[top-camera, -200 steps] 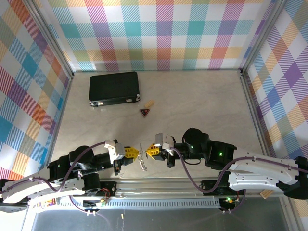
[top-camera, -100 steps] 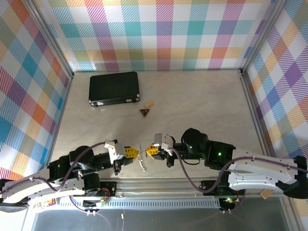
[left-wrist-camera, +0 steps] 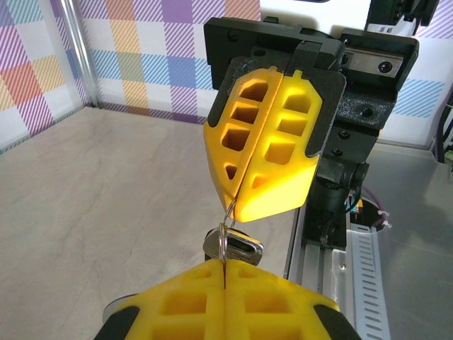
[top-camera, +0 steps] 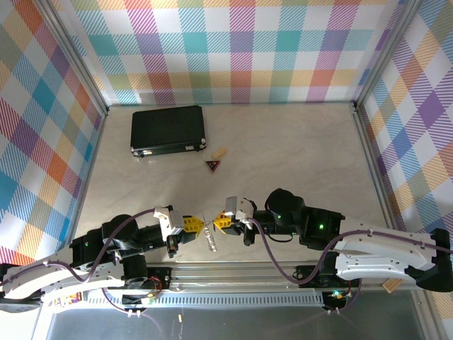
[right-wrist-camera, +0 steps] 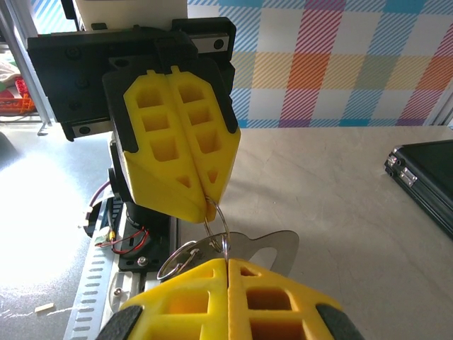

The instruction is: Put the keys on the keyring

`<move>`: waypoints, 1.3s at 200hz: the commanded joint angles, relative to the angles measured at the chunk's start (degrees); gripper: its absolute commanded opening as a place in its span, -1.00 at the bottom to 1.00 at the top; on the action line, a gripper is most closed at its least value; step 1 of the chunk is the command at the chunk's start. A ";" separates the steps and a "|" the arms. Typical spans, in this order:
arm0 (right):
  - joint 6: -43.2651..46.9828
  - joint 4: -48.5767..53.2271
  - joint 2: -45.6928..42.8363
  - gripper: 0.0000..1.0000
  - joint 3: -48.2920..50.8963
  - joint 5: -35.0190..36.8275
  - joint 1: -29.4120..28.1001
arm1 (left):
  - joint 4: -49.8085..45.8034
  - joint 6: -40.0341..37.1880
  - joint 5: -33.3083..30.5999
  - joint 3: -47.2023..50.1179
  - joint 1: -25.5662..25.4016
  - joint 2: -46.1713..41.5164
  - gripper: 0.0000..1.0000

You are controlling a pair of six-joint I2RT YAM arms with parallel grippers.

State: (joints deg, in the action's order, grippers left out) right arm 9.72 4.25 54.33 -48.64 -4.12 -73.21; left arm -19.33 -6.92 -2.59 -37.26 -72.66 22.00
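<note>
One keyring (right-wrist-camera: 226,234), one bunch of keys (right-wrist-camera: 272,248). My left end effector (top-camera: 195,225) and right end effector (top-camera: 221,222) meet tip to tip, both clamped tight on keyring; keys hang just below.

I see both arms raised in front of their bases, wrists turned inward. Left gripper (top-camera: 199,226) and right gripper (top-camera: 217,223) meet tip to tip, each with jaws pinched closed.
</note>
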 commanded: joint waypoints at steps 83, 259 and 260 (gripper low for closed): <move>1.73 -2.69 0.27 -1.00 -1.29 -3.44 -1.03 | 1.62 -0.18 -0.16 -0.25 -0.10 -0.76 -1.00; 8.43 -1.65 0.80 -1.00 -0.68 -1.18 -3.95 | 1.55 -0.18 -0.05 -0.45 -0.04 -0.60 -1.00; 8.50 -1.68 0.79 -1.00 -0.63 -1.12 -3.95 | 1.56 -0.15 -0.05 -0.45 -0.08 -0.62 -1.00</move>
State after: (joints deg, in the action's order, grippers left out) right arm 15.59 4.05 55.24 -48.66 -4.93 -75.88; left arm -19.38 -6.92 -2.50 -37.26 -72.66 22.00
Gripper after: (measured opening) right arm 0.063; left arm 0.050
